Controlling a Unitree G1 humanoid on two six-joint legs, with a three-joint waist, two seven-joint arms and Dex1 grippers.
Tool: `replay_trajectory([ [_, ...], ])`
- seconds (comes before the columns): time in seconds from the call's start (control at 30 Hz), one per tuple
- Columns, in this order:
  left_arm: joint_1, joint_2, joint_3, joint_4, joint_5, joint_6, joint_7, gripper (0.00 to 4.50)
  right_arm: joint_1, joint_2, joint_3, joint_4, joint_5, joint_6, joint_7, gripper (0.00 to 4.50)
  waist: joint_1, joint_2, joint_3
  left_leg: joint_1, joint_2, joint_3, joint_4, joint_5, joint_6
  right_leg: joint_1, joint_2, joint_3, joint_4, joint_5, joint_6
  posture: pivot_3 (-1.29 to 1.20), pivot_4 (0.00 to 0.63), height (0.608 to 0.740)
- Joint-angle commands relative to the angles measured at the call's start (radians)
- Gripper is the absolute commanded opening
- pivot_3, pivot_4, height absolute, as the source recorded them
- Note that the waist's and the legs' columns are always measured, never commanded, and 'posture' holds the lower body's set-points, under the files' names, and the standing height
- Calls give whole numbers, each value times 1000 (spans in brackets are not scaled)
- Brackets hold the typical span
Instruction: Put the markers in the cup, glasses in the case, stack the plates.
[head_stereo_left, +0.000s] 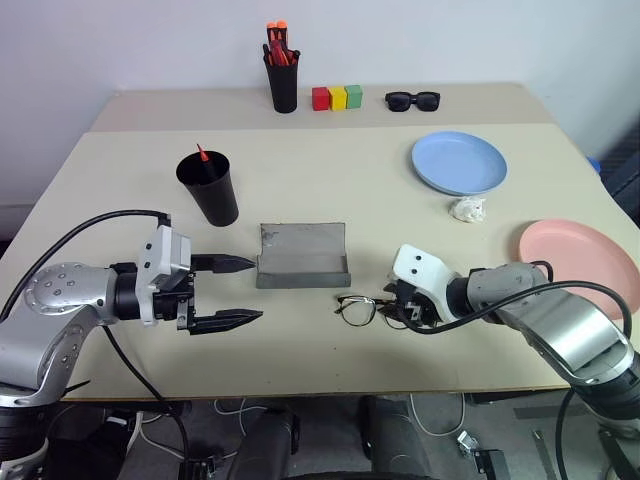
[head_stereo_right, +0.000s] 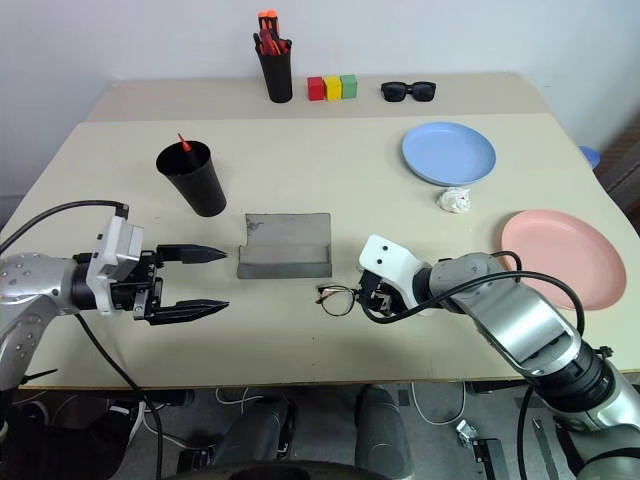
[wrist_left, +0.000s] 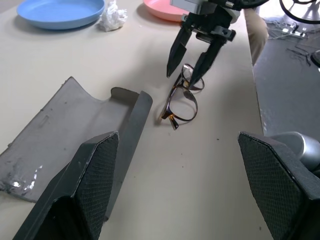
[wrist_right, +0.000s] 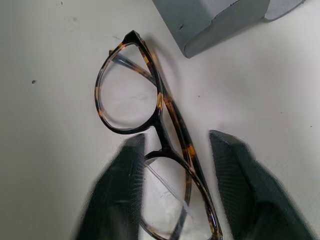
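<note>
My right gripper (wrist_left: 192, 67) straddles the folded tortoiseshell glasses (wrist_right: 150, 145) near the table's (head_stereo_left: 330, 330) front edge, fingers narrowed, perhaps touching.

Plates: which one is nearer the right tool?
The pink plate, at the table's right edge by that arm; the blue plate sits farther back, beside crumpled paper.

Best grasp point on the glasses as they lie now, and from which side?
Grip the glasses at the bridge or the lens rim next to it, coming down from above. They lie folded flat on the table, so the thin rim is the only part to pinch. The right end effector already straddles one lens that way.
</note>
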Motion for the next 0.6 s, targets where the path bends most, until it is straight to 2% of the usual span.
replay_trajectory([
  [0.03, -14, 11, 4, -18, -3, -18, 4, 3907, -13, -28, 26, -12, -42, -40, 3, 36, 0, 0, 0, 0, 0, 0, 0, 0, 0, 0, 0, 0, 0, 0, 0, 0, 150, 740],
  [0.23, -15, 16, 5, -10, -5, -17, 6, 3907, -19, -54, -6, -27, -17, -46, 51, 36, 0, 0, 0, 0, 0, 0, 0, 0, 0, 0, 0, 0, 0, 0, 0, 0, 150, 740],
  [0.4, -14, 16, 39, 29, -12, -18, 13, 3907, -63, -66, -170, -81, 167, 24, 164, 36, 0, 0, 0, 0, 0, 0, 0, 0, 0, 0, 0, 0, 0, 0, 0, 0, 150, 740],
  [0.5, -23, -2, 71, 66, -39, 0, 42, 3907, -143, 14, -253, -50, 245, 49, 143, 36, -5, 0, 0, 0, 1, 0, 0, 0, 0, 0, 1, 0, 0, 0, 0, 0, 150, 740],
  [0.6, -6, -17, 113, 124, -64, 13, 60, 3907, -233, 122, -278, 28, 226, 17, 56, 36, -5, 0, 0, 1, 1, 0, -1, 0, 0, 0, 2, 0, 1, 1, 2, 0, 150, 740],
])
